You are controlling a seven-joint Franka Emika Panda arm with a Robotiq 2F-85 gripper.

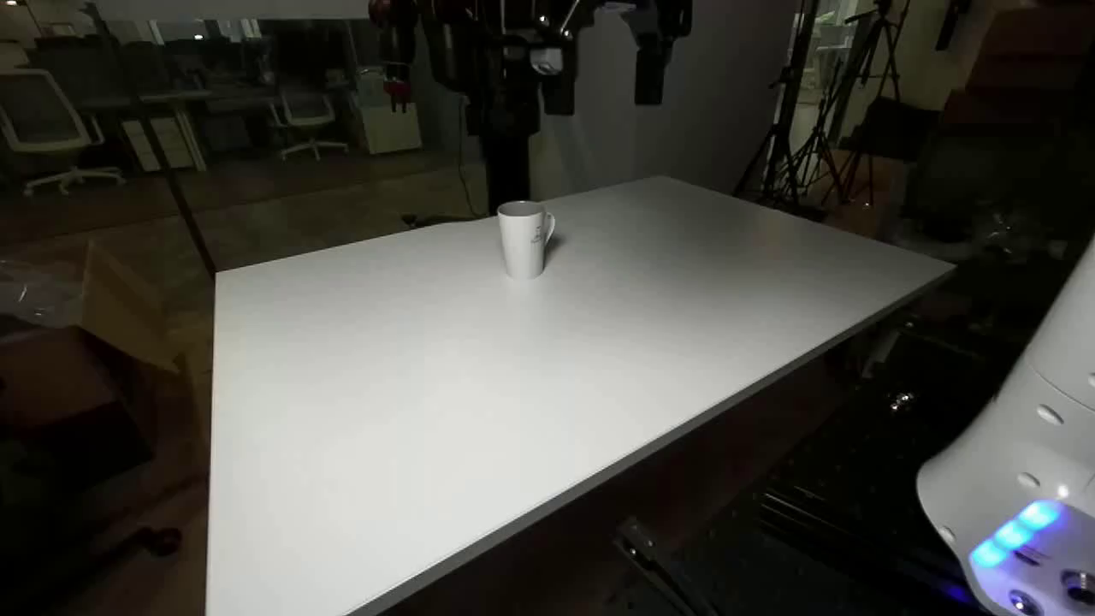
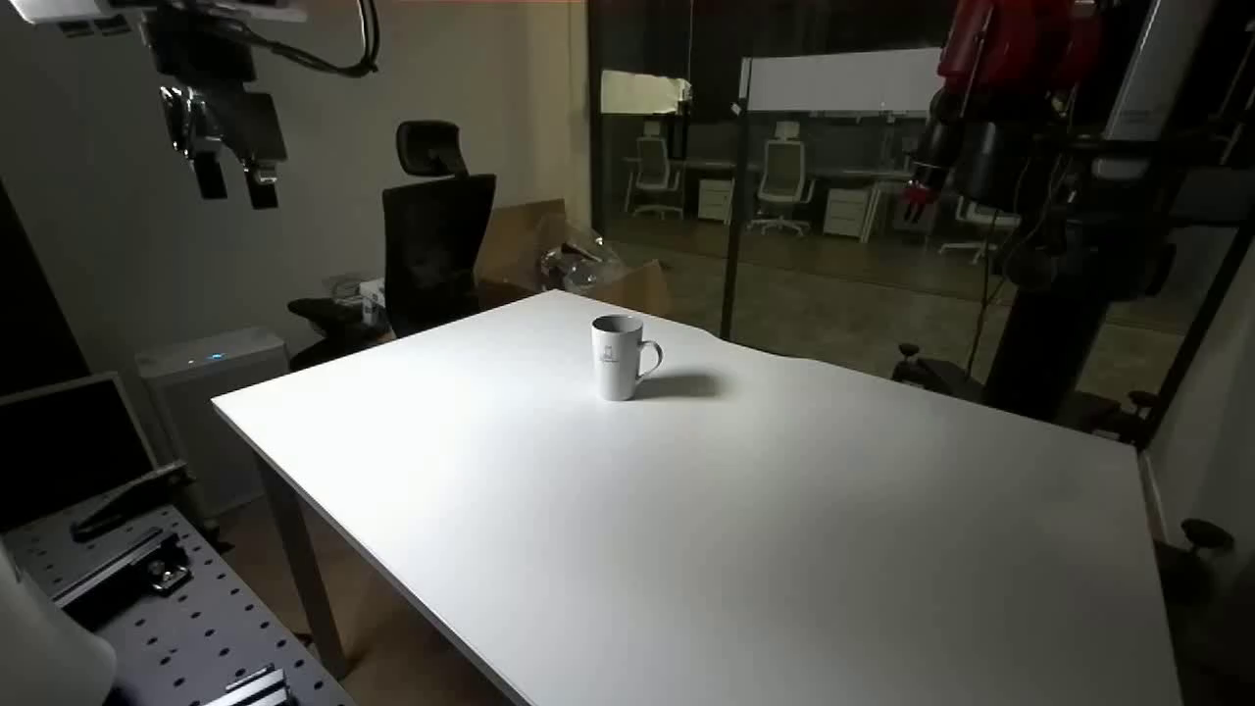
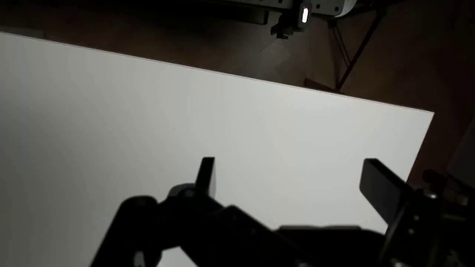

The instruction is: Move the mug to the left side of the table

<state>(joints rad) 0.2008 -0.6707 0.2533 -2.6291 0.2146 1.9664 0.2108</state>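
As the desk [image 1: 411,376] spreads pale in the dimness, the end effector [image 2: 236,186] hangs above it, fingers apart, and the mug [image 2: 616,371] stands upright

While most of what surrounds me sits in shadow, the white desk draws my eye first, its long flat top catching the light. Past its far edge rises a tall dark machine [image 2: 1039,235] with red parts. Across the desk from that is the white arm [image 1: 1018,436], its lower part showing at the border of both exterior views. By an end of the desk I see a black office chair [image 2: 436,255], and near it a cardboard box [image 1: 128,308] with clear plastic about it.

The end effector has its two fingers well apart; in the wrist view the desk top shows between them. It hangs high, well apart from the mug.

The white mug stands upright on the desk, in from the edges, its loop handle pointing to the right in both exterior views. Smaller still are the blue lights [image 1: 1016,535] glowing low on the arm and, least of all, a dark mark [image 2: 608,355] on the mug's side, too fine for me to read.
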